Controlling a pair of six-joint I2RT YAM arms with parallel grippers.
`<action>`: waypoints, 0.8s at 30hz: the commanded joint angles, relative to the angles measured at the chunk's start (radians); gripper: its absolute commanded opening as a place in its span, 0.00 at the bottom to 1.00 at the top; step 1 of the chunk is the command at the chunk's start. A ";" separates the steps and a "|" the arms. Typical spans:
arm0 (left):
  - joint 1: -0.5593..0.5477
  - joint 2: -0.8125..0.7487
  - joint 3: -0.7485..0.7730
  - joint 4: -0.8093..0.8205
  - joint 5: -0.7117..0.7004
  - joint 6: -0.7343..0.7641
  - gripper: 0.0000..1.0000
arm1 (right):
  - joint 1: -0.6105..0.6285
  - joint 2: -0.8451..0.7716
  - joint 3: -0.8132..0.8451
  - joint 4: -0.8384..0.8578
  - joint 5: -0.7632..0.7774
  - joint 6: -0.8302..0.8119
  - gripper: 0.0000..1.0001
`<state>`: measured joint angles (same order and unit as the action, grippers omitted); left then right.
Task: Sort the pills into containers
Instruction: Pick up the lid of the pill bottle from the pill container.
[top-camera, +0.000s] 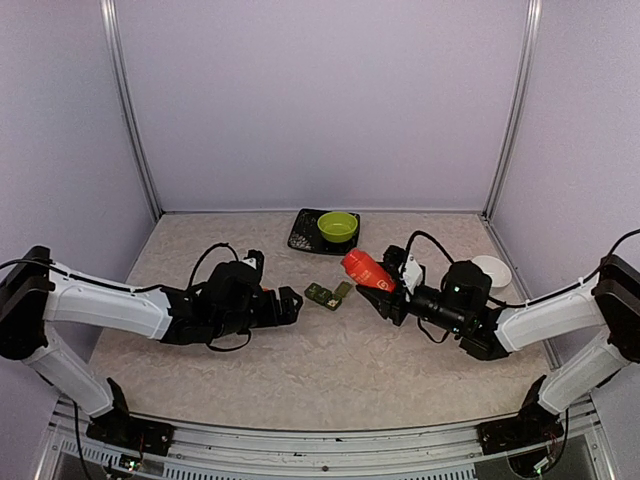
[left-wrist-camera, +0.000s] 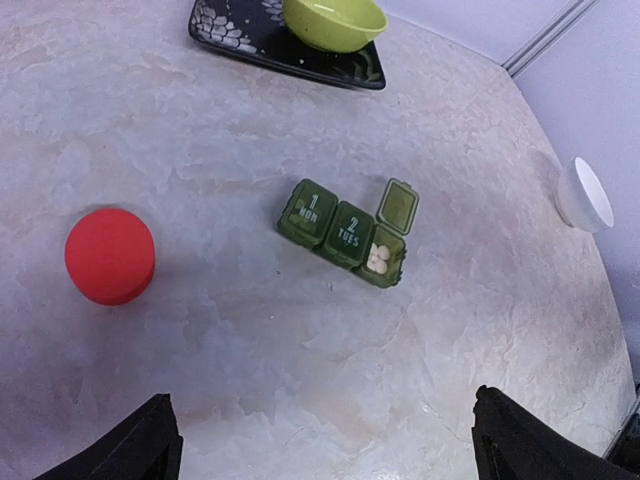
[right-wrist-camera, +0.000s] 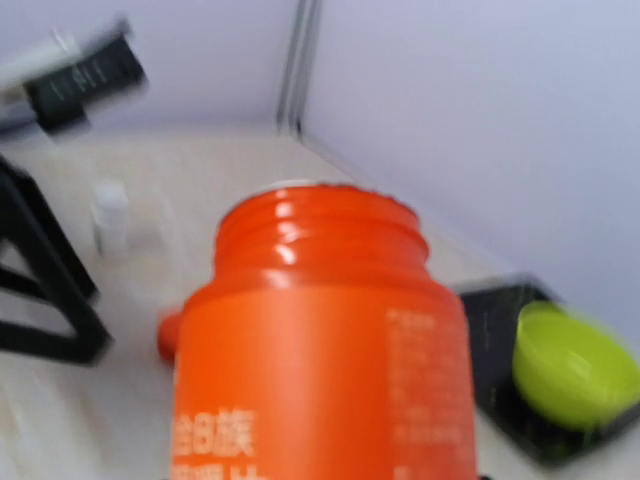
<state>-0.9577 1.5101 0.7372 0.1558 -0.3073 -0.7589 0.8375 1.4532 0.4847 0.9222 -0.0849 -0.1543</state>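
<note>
The containers (top-camera: 328, 294) are a row of three dark green boxes at mid-table. In the left wrist view the containers (left-wrist-camera: 350, 233) show two lids shut and the right-hand lid up, with white pills (left-wrist-camera: 380, 258) inside that box. My left gripper (top-camera: 292, 306) sits just left of them, open and empty; its fingertips (left-wrist-camera: 150, 440) stand far apart. My right gripper (top-camera: 392, 290) is shut on an orange pill bottle (top-camera: 366, 269), tilted toward the containers from the right. The bottle (right-wrist-camera: 320, 340) is uncapped and fills the right wrist view, hiding the fingers.
A red cap (left-wrist-camera: 110, 255) lies on the table left of the containers in the left wrist view. A green bowl (top-camera: 338, 226) sits on a black tray (top-camera: 300, 240) at the back. A white dish (top-camera: 492, 270) lies at the right.
</note>
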 joint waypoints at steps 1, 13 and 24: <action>-0.012 -0.058 0.049 -0.065 -0.033 0.032 0.99 | 0.005 -0.085 -0.073 0.285 -0.086 0.039 0.17; 0.088 -0.042 0.119 -0.224 -0.120 0.122 0.99 | -0.003 -0.246 -0.166 0.530 -0.267 0.178 0.16; 0.209 0.223 0.230 -0.250 -0.143 0.236 0.99 | -0.003 -0.419 -0.156 0.294 -0.299 0.178 0.17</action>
<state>-0.7738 1.6642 0.9146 -0.0612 -0.4263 -0.5800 0.8368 1.1007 0.3130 1.3155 -0.3637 0.0174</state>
